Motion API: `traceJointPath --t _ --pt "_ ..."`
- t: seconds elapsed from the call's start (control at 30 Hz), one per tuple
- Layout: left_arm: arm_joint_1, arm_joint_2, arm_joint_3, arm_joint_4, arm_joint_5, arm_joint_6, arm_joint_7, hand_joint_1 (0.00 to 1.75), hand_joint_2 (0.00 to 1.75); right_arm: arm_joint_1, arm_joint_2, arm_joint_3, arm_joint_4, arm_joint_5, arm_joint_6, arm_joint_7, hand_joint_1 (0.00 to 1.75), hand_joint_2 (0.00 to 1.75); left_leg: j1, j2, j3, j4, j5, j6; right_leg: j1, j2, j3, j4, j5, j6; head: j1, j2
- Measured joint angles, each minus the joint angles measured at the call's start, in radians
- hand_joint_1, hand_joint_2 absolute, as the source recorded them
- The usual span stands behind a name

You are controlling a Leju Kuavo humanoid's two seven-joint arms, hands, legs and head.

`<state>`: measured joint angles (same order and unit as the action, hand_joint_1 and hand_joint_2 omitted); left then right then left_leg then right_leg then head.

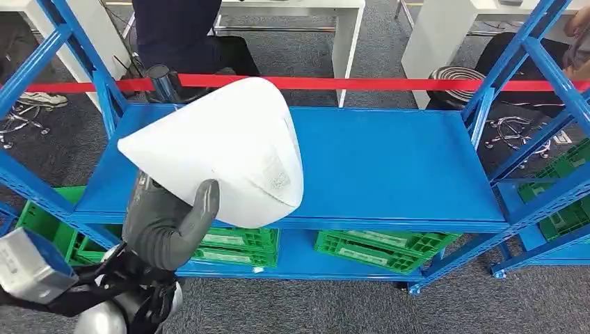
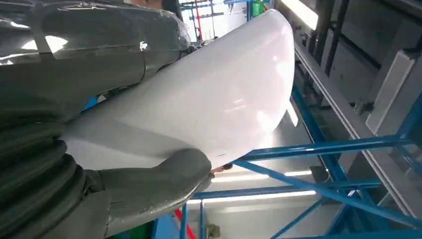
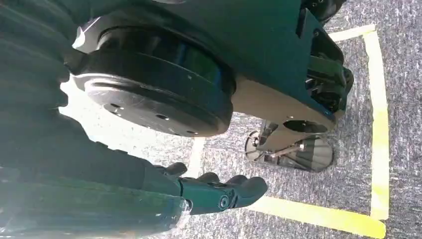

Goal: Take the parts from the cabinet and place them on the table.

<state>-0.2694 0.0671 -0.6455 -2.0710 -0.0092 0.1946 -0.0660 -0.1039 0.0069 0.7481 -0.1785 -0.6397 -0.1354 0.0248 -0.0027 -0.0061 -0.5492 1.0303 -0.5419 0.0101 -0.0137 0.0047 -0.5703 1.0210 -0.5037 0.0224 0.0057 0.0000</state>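
The large white glossy cone-shaped plastic shell [image 1: 229, 149], judged light, stiff and slippery, is gripped at its lower edge by the left hand [image 1: 170, 223]; the right hand [image 3: 219, 194] hangs with fingers loosely extended, holding nothing.

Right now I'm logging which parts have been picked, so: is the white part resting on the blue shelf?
No: the left hand holds the white part up above the blue shelf.

white part [image 1: 229, 142], blue cabinet [image 1: 389, 160], green crates [image 1: 379, 248], red tape [image 1: 389, 84]
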Motion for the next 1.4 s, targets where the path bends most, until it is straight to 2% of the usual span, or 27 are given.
traceJointPath --t 0.13,0.2,0.27,0.33,0.37,0.4,0.43,0.47,0.53,0.57,0.63,0.7,0.77,0.8,0.83,0.87,0.9,0.97,1.03,1.07,1.1,1.13,1.2,1.23,1.27,1.33,1.4 --pt "0.0 0.005 -0.002 0.0 0.002 0.0 0.0 1.75 1.75 0.0 0.0 0.0 0.0 0.0 0.0 0.0 0.0 1.75 -0.006 0.0 -0.002 0.0 0.001 0.007 -0.005 0.0 0.001 -0.006 0.004 0.008 0.0 0.0" --pt "0.0 0.005 -0.002 0.0 0.003 0.0 0.0 1.75 1.75 0.0 0.0 0.0 0.0 0.0 0.0 0.0 0.0 1.75 0.001 0.001 0.0 -0.011 0.012 0.017 -0.004 0.001 0.001 -0.009 0.008 0.016 -0.001 0.0" --pt "0.0 0.005 -0.003 0.0 0.003 0.0 0.0 1.75 1.75 0.0 0.0 0.0 0.0 0.0 0.0 0.0 0.0 1.75 0.005 0.003 0.004 -0.02 0.021 0.024 -0.005 -0.001 -0.018 0.043 -0.043 0.019 0.004 0.0" --pt "0.002 0.006 -0.003 0.0 0.006 0.003 0.0 1.75 1.75 0.001 0.0 0.0 0.0 0.0 -0.001 0.0 0.0 1.75 0.005 0.003 0.003 -0.02 0.021 0.025 -0.005 -0.001 -0.081 0.199 -0.122 0.022 0.008 0.0" --pt "0.003 0.006 -0.003 0.0 0.006 0.003 0.0 1.75 1.75 0.001 0.0 0.0 0.0 0.0 -0.001 0.0 0.0 1.75 0.004 0.003 0.003 -0.02 0.021 0.025 -0.005 -0.001 -0.11 0.265 -0.144 0.023 0.009 0.0" --pt "0.003 0.006 -0.003 0.0 0.006 0.003 0.0 1.75 1.75 0.001 0.0 0.0 0.0 0.0 -0.001 0.0 0.0 1.75 0.003 0.003 0.004 -0.02 0.021 0.025 -0.005 -0.001 -0.121 0.292 -0.141 0.021 0.01 0.0" --pt "0.003 0.006 -0.004 0.0 0.006 0.003 0.0 1.75 1.75 0.001 0.0 0.0 0.0 0.0 -0.001 0.0 0.0 1.75 0.003 0.002 0.005 -0.02 0.021 0.025 -0.005 -0.001 -0.113 0.276 -0.115 0.019 0.01 0.0" --pt "0.003 0.006 -0.004 0.0 0.006 0.004 0.0 1.75 1.75 0.0 0.0 0.0 0.0 0.0 -0.001 0.0 0.0 1.75 0.002 0.001 0.006 -0.019 0.021 0.024 -0.005 -0.001 -0.088 0.22 -0.071 0.014 0.01 0.0" --pt "0.003 0.006 -0.004 0.0 0.006 0.004 0.0 1.75 1.75 0.0 -0.001 0.0 0.0 0.0 -0.001 0.0 0.0 1.75 0.001 0.0 0.012 -0.019 0.017 0.018 -0.003 -0.001 -0.006 0.042 0.017 0.0 0.011 0.0" --pt "0.003 0.006 -0.004 0.0 0.006 0.004 0.0 1.75 1.75 0.0 -0.002 0.0 0.0 0.0 -0.001 0.0 0.0 1.75 -0.003 0.0 0.008 -0.019 0.017 0.012 0.003 0.0 0.016 0.017 -0.001 -0.006 0.009 0.0" --pt "0.003 0.008 -0.004 0.0 0.006 0.005 0.0 1.75 1.75 -0.001 -0.003 0.0 0.0 0.0 -0.001 0.0 0.0 1.75 0.003 -0.001 0.006 -0.018 0.023 -0.002 0.009 0.001 0.014 0.001 0.004 -0.012 0.009 0.0" --pt "0.003 0.008 -0.004 0.0 0.006 0.005 0.0 1.75 1.75 -0.001 -0.004 0.0 0.0 0.0 -0.001 0.001 0.0 1.75 0.003 0.0 0.004 -0.02 0.026 -0.015 0.009 0.0 0.014 -0.011 0.004 -0.025 0.01 0.0" --pt "0.001 0.009 -0.005 0.0 0.006 0.005 0.0 1.75 1.75 -0.003 -0.003 0.0 0.0 0.0 -0.003 0.002 0.0 1.75 0.005 0.004 -0.01 0.014 -0.021 -0.026 0.002 -0.005 0.016 -0.027 0.018 -0.038 0.004 0.0" --pt "0.001 0.009 -0.005 0.0 0.006 0.005 0.0 1.75 1.75 -0.003 -0.003 -0.001 0.0 0.0 -0.003 0.002 0.0 1.75 0.006 0.004 -0.034 0.071 -0.065 -0.029 0.002 -0.005 0.011 -0.027 0.021 -0.043 -0.001 0.0" --pt "0.002 0.01 -0.006 0.0 0.006 0.005 0.0 1.75 1.75 -0.003 -0.003 -0.001 0.0 -0.001 -0.003 0.002 0.0 1.75 0.008 0.004 -0.053 0.12 -0.093 -0.032 0.002 -0.006 0.008 -0.027 0.023 -0.043 -0.003 0.0" --pt "0.004 0.011 -0.008 0.0 0.007 0.005 0.0 1.75 1.75 -0.002 -0.003 -0.001 0.0 -0.001 -0.003 0.002 0.0 1.75 0.011 0.004 -0.093 0.218 -0.137 -0.038 0.003 -0.008 0.0 -0.025 0.027 -0.043 -0.009 0.0" --pt "0.004 0.011 -0.008 0.0 0.008 0.005 0.0 1.75 1.75 -0.002 -0.003 -0.002 0.0 -0.001 -0.003 0.002 0.0 1.75 0.013 0.004 -0.11 0.259 -0.145 -0.042 0.003 -0.009 -0.007 -0.022 0.029 -0.042 -0.01 0.0" --pt "0.004 0.013 -0.01 0.0 0.008 0.005 0.0 1.75 1.75 -0.002 -0.003 -0.008 0.0 -0.002 -0.004 0.002 0.0 1.75 0.018 0.006 -0.075 0.207 -0.09 -0.046 0.002 -0.009 -0.019 -0.015 0.034 -0.038 -0.014 0.0" --pt "0.003 0.013 -0.012 0.0 0.008 0.005 0.0 1.75 1.75 -0.002 -0.003 -0.009 0.0 -0.002 -0.004 0.002 0.0 1.75 0.025 0.009 0.023 0.045 -0.014 -0.05 0.0 -0.007 -0.028 -0.003 0.036 -0.033 -0.018 0.0" --pt "0.003 0.013 -0.013 0.0 0.008 0.005 0.0 1.75 1.75 -0.003 -0.003 -0.01 0.0 -0.002 -0.004 0.002 0.0 1.75 0.024 0.008 0.052 -0.007 -0.031 -0.051 0.002 -0.006 -0.034 0.001 0.038 -0.026 -0.023 0.0" --pt "0.004 0.013 -0.014 0.0 0.008 0.005 0.0 1.75 1.75 -0.004 -0.003 -0.013 0.0 -0.002 -0.004 0.002 0.0 1.75 0.021 0.002 0.053 -0.01 -0.018 -0.039 0.005 -0.003 -0.038 0.006 0.041 -0.018 -0.025 0.0" --pt "0.004 0.014 -0.014 0.0 0.009 0.005 0.0 1.75 1.75 -0.003 -0.003 -0.016 0.0 -0.002 -0.004 0.002 0.0 1.75 0.02 0.002 0.045 -0.012 -0.019 -0.037 0.005 -0.003 -0.039 0.006 0.047 -0.01 -0.021 0.0" --pt "0.003 0.014 -0.014 0.0 0.009 0.005 0.0 1.75 1.75 -0.001 -0.003 -0.017 0.0 -0.002 -0.004 0.002 0.0 1.75 0.016 0.001 0.04 -0.01 -0.012 -0.022 0.002 -0.003 -0.039 -0.001 0.058 0.003 -0.02 0.0" --pt "0.003 0.014 -0.015 0.0 0.009 0.005 0.0 1.75 1.75 -0.001 -0.003 -0.017 0.0 -0.002 -0.004 0.002 0.0 1.75 0.022 0.003 0.032 -0.018 -0.001 -0.007 -0.001 -0.003 -0.043 0.002 0.054 0.008 -0.019 0.0" --pt "0.003 0.013 -0.015 0.0 0.009 0.005 0.0 1.75 1.75 0.0 -0.003 -0.018 0.0 -0.003 -0.004 0.002 0.0 1.75 0.021 0.003 0.024 -0.017 0.007 0.0 -0.002 -0.003 -0.053 0.027 0.015 0.012 -0.014 0.0" --pt "0.003 0.013 -0.016 0.0 0.009 0.005 0.0 1.75 1.75 0.0 -0.003 -0.018 0.0 -0.006 -0.004 0.002 0.0 1.75 0.017 0.003 0.003 -0.017 0.023 0.011 -0.002 -0.003 -0.093 0.157 -0.091 0.016 -0.003 0.0" --pt "0.003 0.013 -0.016 0.0 0.009 0.005 0.0 1.75 1.75 -0.001 -0.003 -0.018 0.0 -0.007 -0.004 0.002 0.0 1.75 0.01 0.002 -0.018 -0.016 0.038 0.016 -0.002 -0.004 -0.121 0.28 -0.152 0.015 0.001 0.0"
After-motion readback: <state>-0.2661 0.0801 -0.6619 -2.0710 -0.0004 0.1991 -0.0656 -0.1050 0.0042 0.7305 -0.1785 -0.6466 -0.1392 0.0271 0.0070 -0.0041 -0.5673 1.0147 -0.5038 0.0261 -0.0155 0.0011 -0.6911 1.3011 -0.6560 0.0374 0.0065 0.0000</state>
